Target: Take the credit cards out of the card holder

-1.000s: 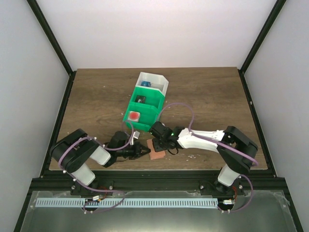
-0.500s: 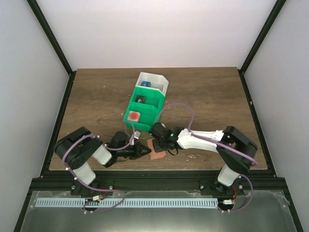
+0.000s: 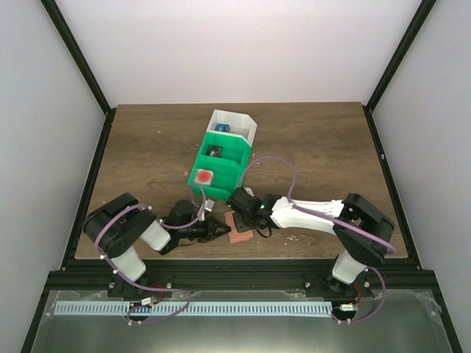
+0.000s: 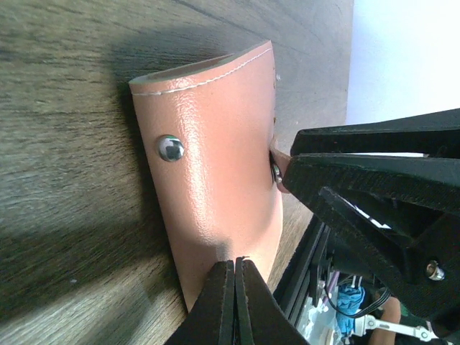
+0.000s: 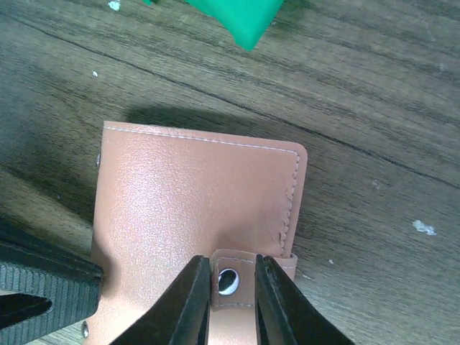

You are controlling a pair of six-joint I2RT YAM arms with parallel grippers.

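- Since one second ago, my right gripper [image 3: 245,220] has narrowed its jaws. The card holder [image 3: 238,230] has stayed in its place.
- Top view: the card holder lies flat on the table [image 3: 147,147], just on the near side of the bin [image 3: 228,175], a little apart from its green end. My left gripper [image 3: 221,232] meets the holder from the left.
- Left wrist: my left jaws are clenched together, with the tips against the holder's edge.
- Right wrist: my right fingers [image 5: 194,295] stand narrowly apart on both sides of the snap [image 5: 228,280]. It sits on the strap [image 5: 284,262], on the holder's side away from my left gripper. Whether they pinch it, I cannot tell.
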